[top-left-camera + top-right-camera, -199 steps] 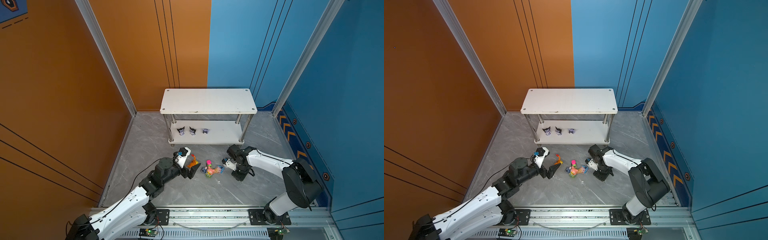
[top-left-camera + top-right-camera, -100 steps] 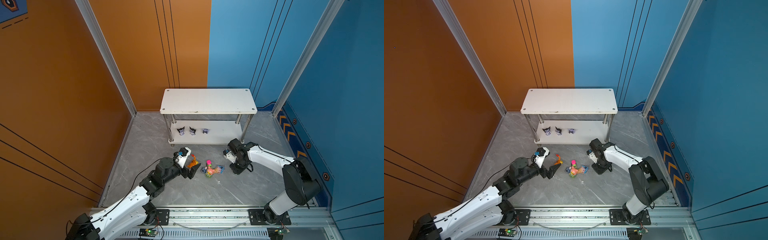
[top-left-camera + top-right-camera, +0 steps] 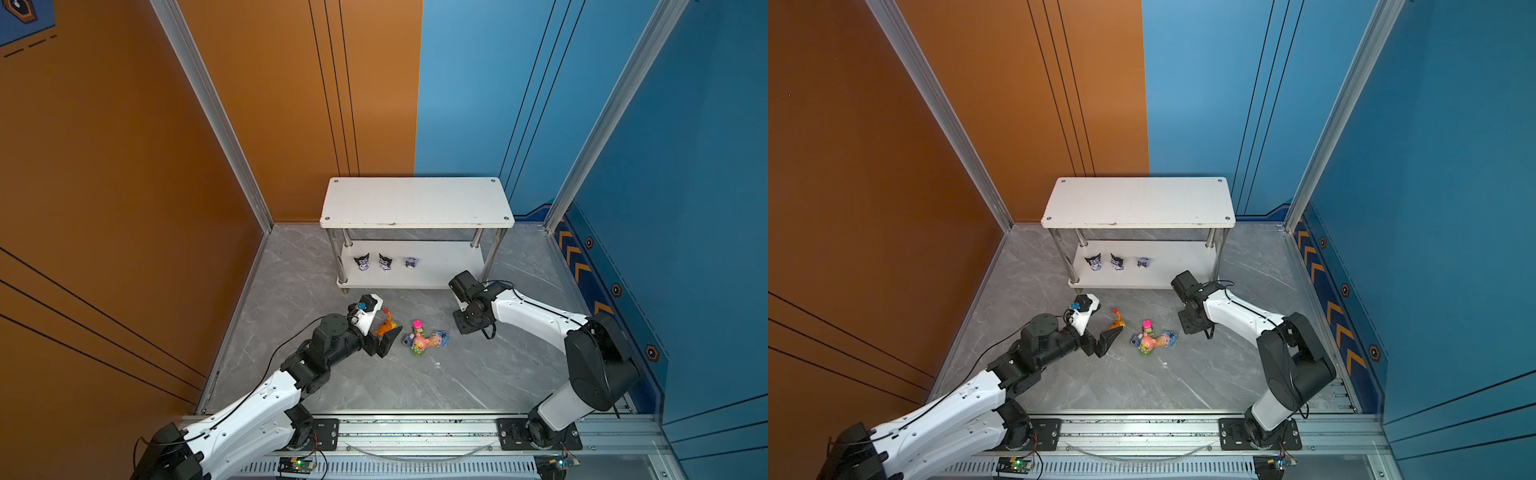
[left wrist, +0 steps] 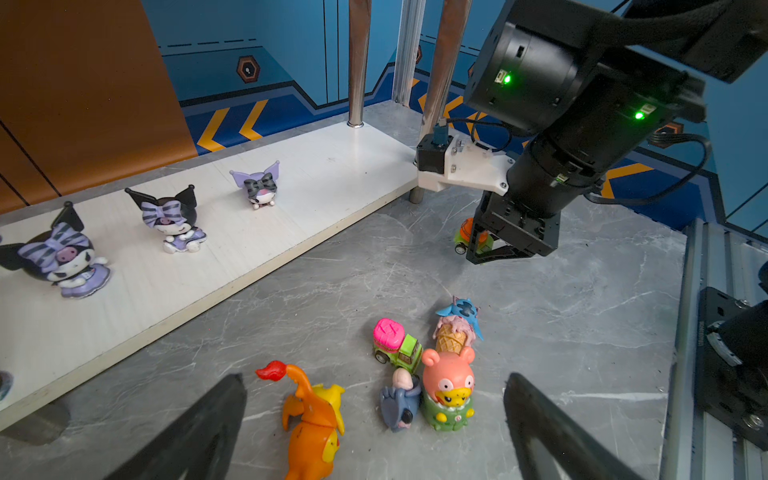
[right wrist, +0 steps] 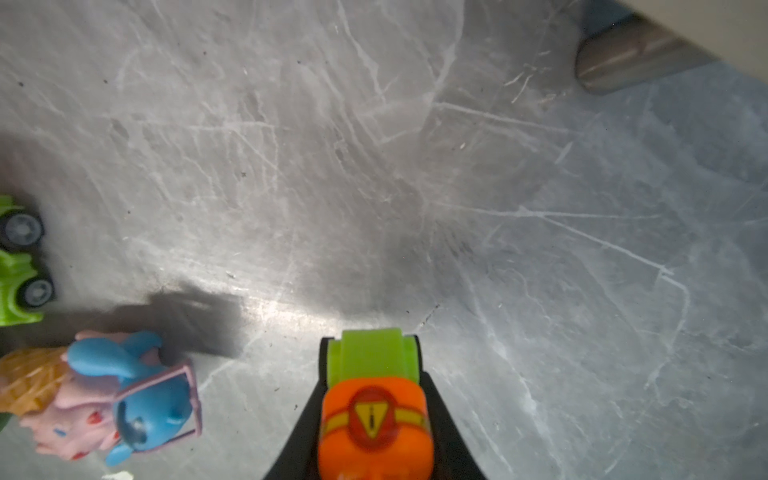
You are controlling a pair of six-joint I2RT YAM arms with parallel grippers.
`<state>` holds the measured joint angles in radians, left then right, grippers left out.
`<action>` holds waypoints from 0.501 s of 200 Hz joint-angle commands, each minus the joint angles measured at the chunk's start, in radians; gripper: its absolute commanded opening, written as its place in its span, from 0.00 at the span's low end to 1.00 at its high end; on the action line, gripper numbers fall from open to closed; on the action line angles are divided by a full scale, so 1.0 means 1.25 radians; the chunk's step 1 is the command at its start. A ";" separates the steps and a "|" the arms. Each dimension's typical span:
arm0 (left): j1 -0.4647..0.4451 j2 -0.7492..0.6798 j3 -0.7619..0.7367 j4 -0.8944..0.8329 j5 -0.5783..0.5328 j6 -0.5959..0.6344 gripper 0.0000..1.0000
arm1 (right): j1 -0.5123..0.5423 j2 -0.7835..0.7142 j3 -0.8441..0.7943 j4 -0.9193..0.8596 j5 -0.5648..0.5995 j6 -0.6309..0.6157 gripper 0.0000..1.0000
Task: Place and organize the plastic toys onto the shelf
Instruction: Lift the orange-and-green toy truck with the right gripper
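Right pincer (image 4: 484, 251) nearer shelf (image 4: 316, 183), car (image 4: 468, 231) half-hidden

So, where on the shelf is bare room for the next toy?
The top board is all bare. On the lower board, the stretch from the pale purple head to the right posts is free. Its left half is crowded with eared heads.

left arm (image 3: 257, 399) / right arm (image 3: 536, 320): white shells, black joints | black cables (image 4: 685, 20) | green LEDs (image 4: 507, 79) | black tapered jaws
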<state>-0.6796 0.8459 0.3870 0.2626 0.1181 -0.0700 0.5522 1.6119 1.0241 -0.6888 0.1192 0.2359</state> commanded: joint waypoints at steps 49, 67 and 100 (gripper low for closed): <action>0.014 0.006 0.013 0.010 0.016 -0.007 0.98 | -0.004 0.057 0.003 0.039 -0.035 0.040 0.27; 0.015 0.009 0.014 0.009 0.020 -0.008 0.98 | -0.006 0.066 0.004 0.047 -0.049 0.039 0.28; 0.017 0.006 0.015 0.007 0.020 -0.010 0.98 | -0.006 0.084 0.006 0.046 -0.063 0.034 0.31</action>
<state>-0.6682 0.8551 0.3870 0.2657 0.1246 -0.0734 0.5499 1.6974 1.0241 -0.6392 0.0635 0.2676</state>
